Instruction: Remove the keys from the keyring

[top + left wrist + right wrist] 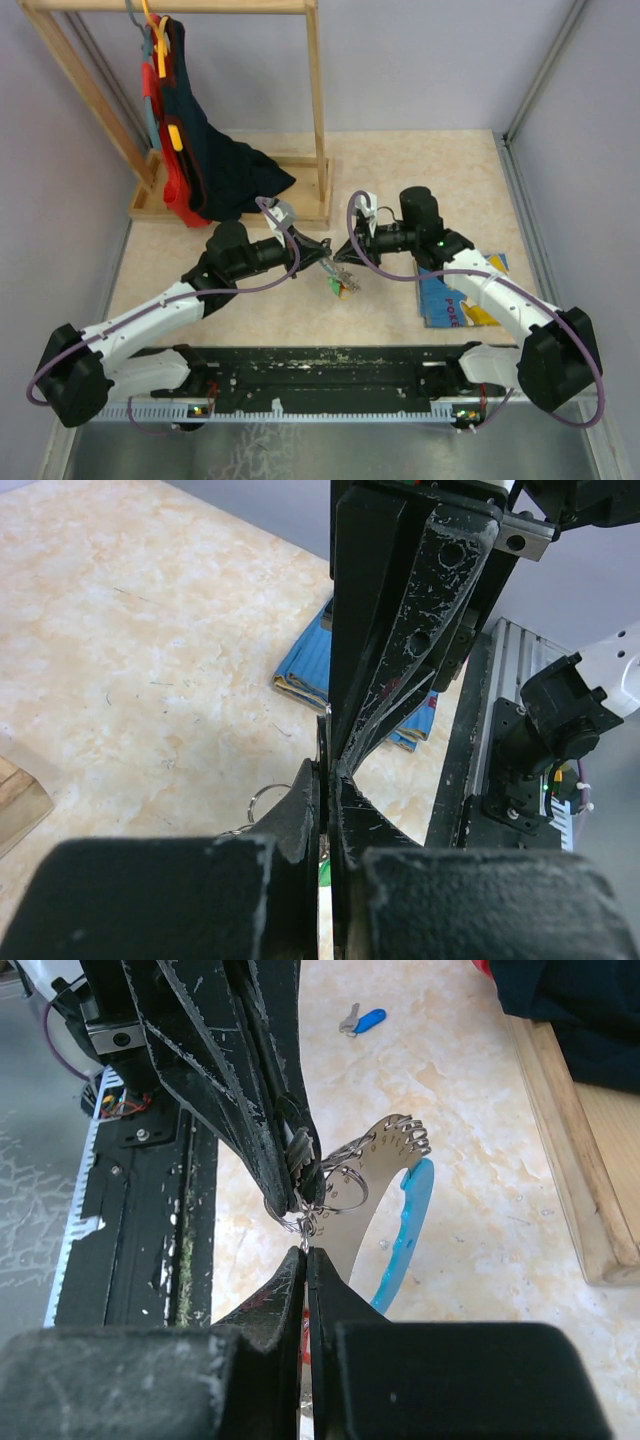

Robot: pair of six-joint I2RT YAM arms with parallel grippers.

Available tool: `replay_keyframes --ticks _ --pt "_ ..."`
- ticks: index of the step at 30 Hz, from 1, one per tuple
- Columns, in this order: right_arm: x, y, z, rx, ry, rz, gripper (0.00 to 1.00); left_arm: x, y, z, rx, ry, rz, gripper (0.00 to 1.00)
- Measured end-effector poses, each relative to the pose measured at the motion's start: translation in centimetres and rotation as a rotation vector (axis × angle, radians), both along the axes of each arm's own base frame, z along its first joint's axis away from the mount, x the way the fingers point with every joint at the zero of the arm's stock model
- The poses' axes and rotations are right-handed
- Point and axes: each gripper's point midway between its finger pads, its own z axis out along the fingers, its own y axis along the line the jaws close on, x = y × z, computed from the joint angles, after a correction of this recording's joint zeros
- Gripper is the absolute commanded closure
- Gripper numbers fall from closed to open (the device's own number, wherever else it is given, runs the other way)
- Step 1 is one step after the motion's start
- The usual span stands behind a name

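One keyring (325,1172), keys (341,286) attached, pinched by left claw (327,778), right claw (306,1257).

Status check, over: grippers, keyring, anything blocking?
Both shut: left gripper and right gripper tip to tip on the keyring. Remaining keys bunched below. One blue key loose on the table. Nothing seen blocking.

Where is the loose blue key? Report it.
Right wrist view: the blue key lies alone on the table near the top edge, beyond the left pincer, well apart from the keyring.
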Motion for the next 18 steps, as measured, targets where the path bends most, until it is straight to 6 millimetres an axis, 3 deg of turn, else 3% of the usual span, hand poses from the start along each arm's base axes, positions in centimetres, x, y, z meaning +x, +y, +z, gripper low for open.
replay_keyframes --ticks 5,13,18 --pt "-0.12 0.16 0.01 0.001 -0.007 0.008 1.00 -0.20 -0.03 0.11 -0.002 -0.002 -0.010 1.00" --pt "-0.58 0.51 -0.11 -0.003 -0.039 0.038 0.89 -0.21 -0.47 0.29 -0.003 0.000 -0.032 1.00" --pt "-0.63 0.62 -0.36 -0.015 -0.056 0.040 0.88 -0.05 -0.90 0.28 -0.004 0.005 -0.044 1.00"
